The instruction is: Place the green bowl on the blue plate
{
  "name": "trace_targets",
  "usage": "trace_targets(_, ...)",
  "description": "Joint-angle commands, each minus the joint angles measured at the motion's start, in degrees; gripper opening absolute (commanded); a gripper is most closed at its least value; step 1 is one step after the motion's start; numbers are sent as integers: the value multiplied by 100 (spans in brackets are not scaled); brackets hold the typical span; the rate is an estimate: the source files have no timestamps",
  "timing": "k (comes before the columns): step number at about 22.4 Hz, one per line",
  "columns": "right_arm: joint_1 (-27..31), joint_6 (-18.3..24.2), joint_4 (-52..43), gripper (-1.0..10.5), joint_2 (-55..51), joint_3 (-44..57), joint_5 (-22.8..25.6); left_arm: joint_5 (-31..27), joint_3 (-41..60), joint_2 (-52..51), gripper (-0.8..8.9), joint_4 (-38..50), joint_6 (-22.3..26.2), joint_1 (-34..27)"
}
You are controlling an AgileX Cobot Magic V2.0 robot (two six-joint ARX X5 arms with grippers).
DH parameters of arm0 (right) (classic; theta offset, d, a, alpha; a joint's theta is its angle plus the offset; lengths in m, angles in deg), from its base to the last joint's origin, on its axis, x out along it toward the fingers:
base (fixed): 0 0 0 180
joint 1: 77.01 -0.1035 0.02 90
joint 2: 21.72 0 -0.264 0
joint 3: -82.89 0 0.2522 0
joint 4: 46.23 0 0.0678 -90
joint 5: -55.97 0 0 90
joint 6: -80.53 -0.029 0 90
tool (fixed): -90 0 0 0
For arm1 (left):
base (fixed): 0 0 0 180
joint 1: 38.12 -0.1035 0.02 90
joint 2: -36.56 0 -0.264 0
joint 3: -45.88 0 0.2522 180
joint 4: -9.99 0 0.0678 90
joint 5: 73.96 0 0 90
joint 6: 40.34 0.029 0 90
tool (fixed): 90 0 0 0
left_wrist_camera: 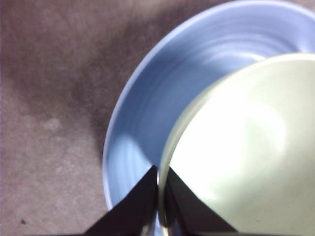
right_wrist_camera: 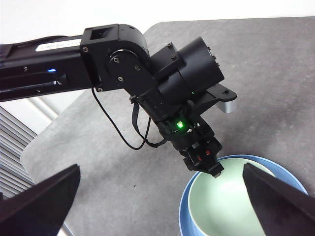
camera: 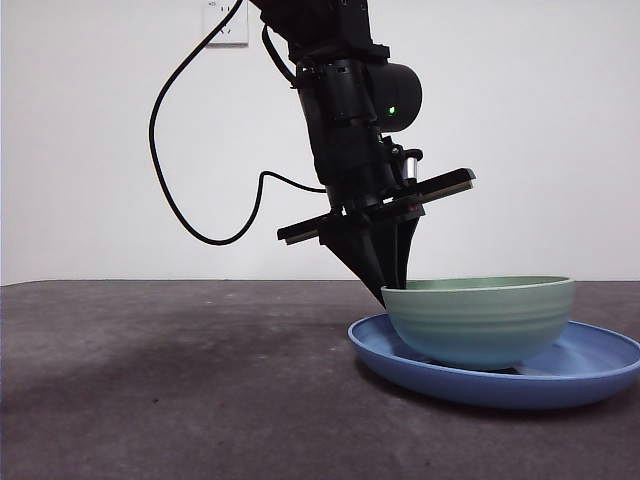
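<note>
A: The bowl [camera: 480, 320] is sitting inside the plate [camera: 590, 375], over on the right of the worktop [camera: 180, 380].

B: And the left tool [camera: 393, 285] is coming down from above, pinching the bowl's left rim, one jaw inside, one outside.

A: The wrist view is showing it clearly: the rim is running right between the jaws [left_wrist_camera: 160, 196], with the plate [left_wrist_camera: 142, 123] underneath.

B: The right tool [right_wrist_camera: 157, 206] is hanging high above, jaws spread wide, gripping nothing, looking down on the bowl [right_wrist_camera: 226, 201].
</note>
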Motion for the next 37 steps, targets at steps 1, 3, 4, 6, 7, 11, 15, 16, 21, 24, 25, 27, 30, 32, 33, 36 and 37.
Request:
trace_targets(1, -22, -33, -42, 600, 17, -105, -15, -4, -173, 177, 32, 74, -33, 94)
trace_targets(3, -22, -31, -42, 599, 17, -105, -15, -4, -173, 177, 120, 74, -35, 92)
trace_targets(4, -22, -31, -42, 599, 17, -105, -13, -4, -173, 177, 237, 105, -35, 92)
trace_targets(6, -22, -31, -61, 599, 20, -105, -13, -4, -175, 175, 422, 166, -42, 90)
trace_targets(7, -22, -31, -61, 599, 20, -105, -13, -4, -195, 175, 463, 157, -52, 90)
trace_targets(11, -22, -28, -61, 599, 20, -105, -13, -4, -647, 96, 474, -302, 177, 90)
trace_targets(15, -22, -28, -59, 600, 20, -105, -13, -35, -815, -527, 531, -608, 538, 90)
trace_targets(16, -22, -28, -59, 600, 20, -105, -13, -35, -815, -737, 581, -680, 614, 90)
trace_targets(21, -22, -7, -59, 599, 20, -105, -13, -35, -813, -1816, 626, -1239, 1137, 81)
trace_targets(24, -22, -9, -57, 599, 20, -105, -15, -35, -743, -2365, 626, -1589, 1314, 79)
trace_targets(25, -22, -9, -55, 600, 20, -105, -15, -35, -623, -2632, 626, -1600, 1346, 76)
trace_targets(27, -22, -9, -55, 599, 20, -105, -13, -35, -221, -3191, 626, -1469, 1419, 35)
trace_targets(30, -22, -7, -55, 599, 24, -105, -13, -35, 907, -4234, 626, -905, 1519, -105)
trace_targets(32, -22, -7, -57, 599, 24, -105, -13, -35, 2026, -5106, 626, -321, 1545, -284)
trace_targets(33, -22, -7, -57, 600, 24, -105, -13, -35, 2594, -5534, 626, -83, 1539, -387)
trace_targets(36, -22, -7, -57, 599, 24, -105, -13, -35, 4013, -6596, 626, 474, 1528, -645)
trace_targets(37, -22, -7, -57, 599, 24, -105, -13, -33, 4382, -6881, 626, 649, 1508, -695)
